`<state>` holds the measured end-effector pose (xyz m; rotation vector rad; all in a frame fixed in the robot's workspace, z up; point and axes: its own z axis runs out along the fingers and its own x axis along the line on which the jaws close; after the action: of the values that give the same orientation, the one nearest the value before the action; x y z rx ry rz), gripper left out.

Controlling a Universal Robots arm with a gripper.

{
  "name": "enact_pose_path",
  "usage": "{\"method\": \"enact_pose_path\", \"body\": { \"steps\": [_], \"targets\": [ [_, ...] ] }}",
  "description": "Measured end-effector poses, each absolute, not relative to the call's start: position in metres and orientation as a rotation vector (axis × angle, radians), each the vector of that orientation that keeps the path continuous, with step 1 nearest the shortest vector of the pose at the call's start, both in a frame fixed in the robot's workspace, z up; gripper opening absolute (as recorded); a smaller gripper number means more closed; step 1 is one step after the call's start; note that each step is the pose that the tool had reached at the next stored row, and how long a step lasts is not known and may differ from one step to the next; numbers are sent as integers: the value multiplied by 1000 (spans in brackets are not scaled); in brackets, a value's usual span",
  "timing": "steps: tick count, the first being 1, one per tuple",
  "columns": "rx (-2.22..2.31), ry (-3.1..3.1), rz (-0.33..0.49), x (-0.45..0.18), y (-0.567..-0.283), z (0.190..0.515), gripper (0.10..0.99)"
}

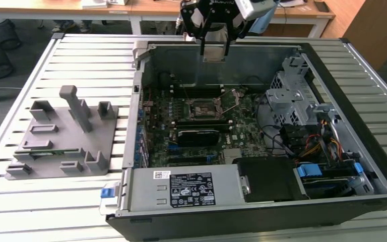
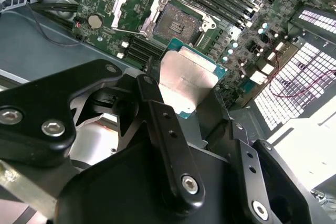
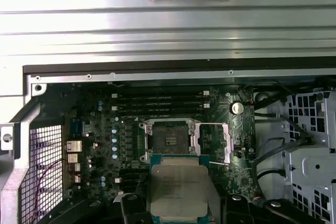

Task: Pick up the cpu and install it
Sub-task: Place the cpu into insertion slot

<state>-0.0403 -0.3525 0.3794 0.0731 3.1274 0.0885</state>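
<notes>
In the exterior view my gripper [image 1: 215,53] hangs above the far wall of the open computer case [image 1: 139,101], shut on the cpu [image 1: 214,47]. The cpu [image 2: 185,74] [image 3: 178,188] is a flat silver-topped square with a thin green rim, held by its edges between the black fingers [image 2: 157,114] [image 3: 132,205]. In both wrist views the gripper [image 2: 186,95] [image 3: 181,205] is well above the motherboard. The black socket [image 1: 203,108] [image 2: 177,22] [image 3: 169,140] lies below, uncovered, with its metal load plate [image 2: 134,6] [image 3: 212,142] flipped aside.
A grey fixture block [image 1: 66,133] stands on the slatted table [image 1: 79,55] at the exterior view's left. Inside the case are a power supply [image 1: 180,189], a black module [image 1: 197,135], a metal drive cage [image 1: 291,96] and loose cables [image 1: 314,146].
</notes>
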Motion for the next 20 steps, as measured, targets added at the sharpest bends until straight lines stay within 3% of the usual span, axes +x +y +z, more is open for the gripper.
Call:
{"method": "enact_pose_path", "body": {
  "steps": [20],
  "targets": [
    [146,3124,88,-40,-353,379,525]
  ]
}}
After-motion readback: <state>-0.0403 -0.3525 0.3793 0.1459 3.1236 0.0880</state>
